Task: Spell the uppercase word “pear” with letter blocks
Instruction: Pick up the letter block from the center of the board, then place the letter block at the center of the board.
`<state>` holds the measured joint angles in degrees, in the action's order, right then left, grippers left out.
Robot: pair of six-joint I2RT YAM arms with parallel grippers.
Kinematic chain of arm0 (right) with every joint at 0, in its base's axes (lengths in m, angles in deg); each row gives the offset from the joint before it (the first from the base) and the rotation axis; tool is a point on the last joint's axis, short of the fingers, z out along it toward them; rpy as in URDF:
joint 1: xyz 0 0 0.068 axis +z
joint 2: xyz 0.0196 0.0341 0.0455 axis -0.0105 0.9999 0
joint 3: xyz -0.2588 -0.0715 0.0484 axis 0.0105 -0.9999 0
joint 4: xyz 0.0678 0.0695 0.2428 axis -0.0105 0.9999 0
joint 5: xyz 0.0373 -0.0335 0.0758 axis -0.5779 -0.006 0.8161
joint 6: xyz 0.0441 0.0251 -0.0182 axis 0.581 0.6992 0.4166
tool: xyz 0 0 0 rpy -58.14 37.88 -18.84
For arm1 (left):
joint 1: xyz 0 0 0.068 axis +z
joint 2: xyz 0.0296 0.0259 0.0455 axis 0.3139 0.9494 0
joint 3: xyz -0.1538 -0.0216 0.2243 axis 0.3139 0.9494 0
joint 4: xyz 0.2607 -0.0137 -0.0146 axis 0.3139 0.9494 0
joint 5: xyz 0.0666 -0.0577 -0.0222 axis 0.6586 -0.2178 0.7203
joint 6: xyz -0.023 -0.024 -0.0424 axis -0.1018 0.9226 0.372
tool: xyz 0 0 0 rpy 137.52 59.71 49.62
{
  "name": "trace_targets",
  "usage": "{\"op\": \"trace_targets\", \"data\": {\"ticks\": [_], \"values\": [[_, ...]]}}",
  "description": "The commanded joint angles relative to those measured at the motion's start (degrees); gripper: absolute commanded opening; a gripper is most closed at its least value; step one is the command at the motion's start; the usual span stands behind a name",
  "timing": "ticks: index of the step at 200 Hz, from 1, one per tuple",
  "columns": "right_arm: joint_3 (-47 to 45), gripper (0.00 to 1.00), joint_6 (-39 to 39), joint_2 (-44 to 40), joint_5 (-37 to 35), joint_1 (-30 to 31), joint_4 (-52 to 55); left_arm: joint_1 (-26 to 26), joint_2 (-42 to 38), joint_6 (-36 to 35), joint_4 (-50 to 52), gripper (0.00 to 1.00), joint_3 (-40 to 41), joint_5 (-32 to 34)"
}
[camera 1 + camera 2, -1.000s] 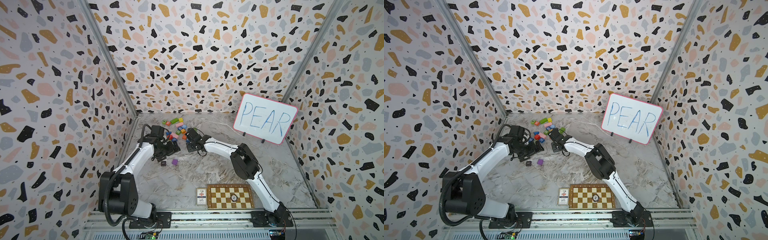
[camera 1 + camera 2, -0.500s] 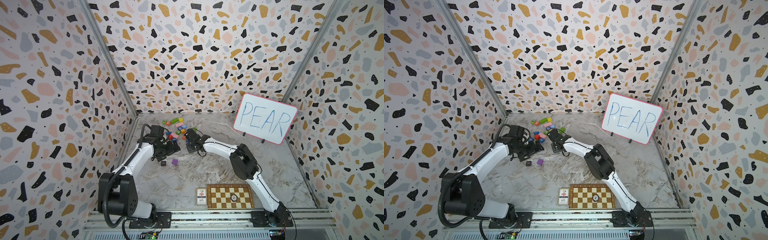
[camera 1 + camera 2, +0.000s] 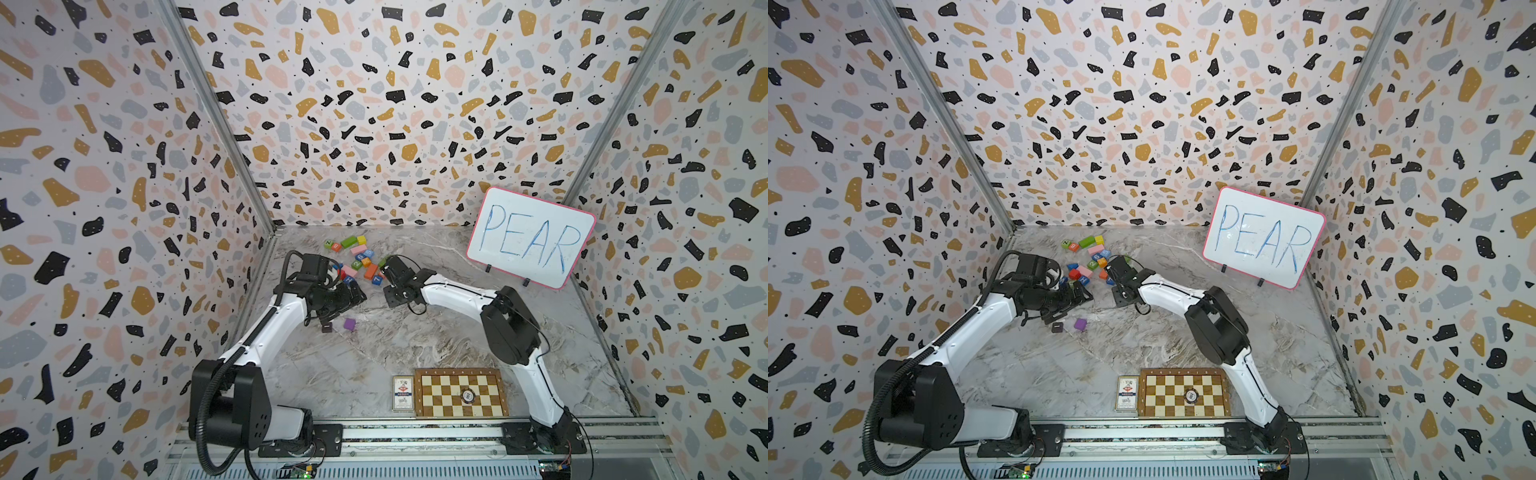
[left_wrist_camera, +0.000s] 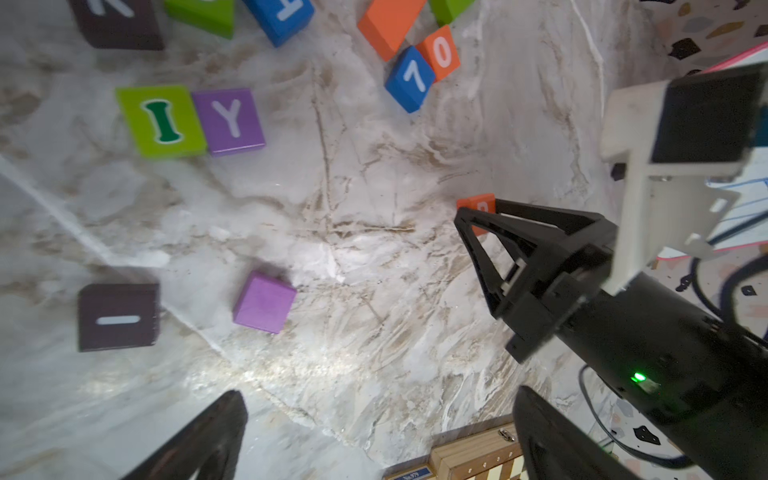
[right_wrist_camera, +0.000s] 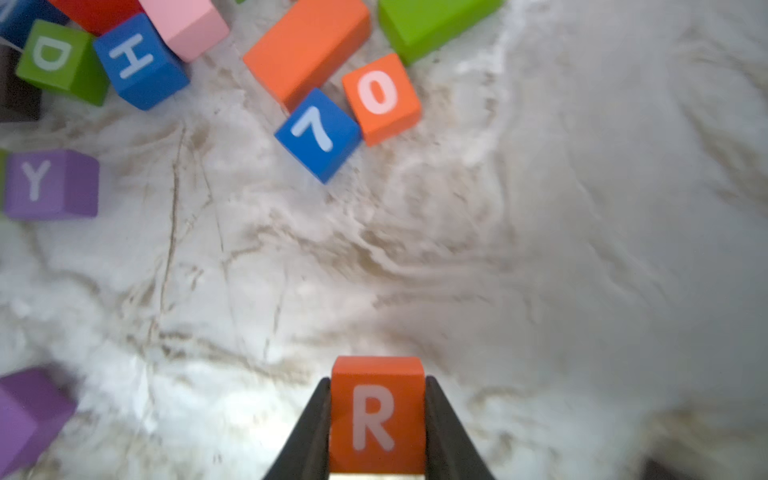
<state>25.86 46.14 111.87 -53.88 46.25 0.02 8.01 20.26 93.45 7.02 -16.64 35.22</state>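
Right now the right tool is clamped on the R block. Its two black fingers press flat against opposite sides of the orange-red cube, and the white R faces the wrist camera. The block fills the whole gap between the fingers. I cannot tell whether it sits on the marble worktop or is just clear of it.

The R block is on the open side of the loose pile. It is apart from the blue 7 cube and the orange 0 cube, which touch each other.

My left tool has its fingers spread as wide as I see them go, with only bare worktop between them. It holds and touches nothing. It hovers near the plain purple cube and a dark cube whose top face shows a white bar. These two lie near each other but not touching.

In both top views the two tools point toward each other at the near edge of the pile.
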Motion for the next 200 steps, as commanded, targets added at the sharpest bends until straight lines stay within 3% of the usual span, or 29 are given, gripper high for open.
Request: {"op": "trace_targets", "data": {"ticks": [1,53,106,200], "values": [[-7.08,0.27,-0.01,-10.21,-1.27,-3.67,-3.32,-4.34,-0.35,2.71,-4.68,0.99,0.09,-1.42],[-24.45,0.26,-2.23,-22.72,1.14,-16.06,-7.86,-14.16,7.19,3.76,-7.52,0.99,-5.93,-1.90],[-31.67,0.25,-4.94,-24.02,5.37,-27.94,-11.26,-17.33,15.25,3.22,-8.00,0.99,-11.66,-4.17],[-34.13,0.25,-6.13,-20.11,8.14,-31.46,-13.74,-17.49,17.81,2.69,-8.10,0.99,-12.54,-5.33]]}}
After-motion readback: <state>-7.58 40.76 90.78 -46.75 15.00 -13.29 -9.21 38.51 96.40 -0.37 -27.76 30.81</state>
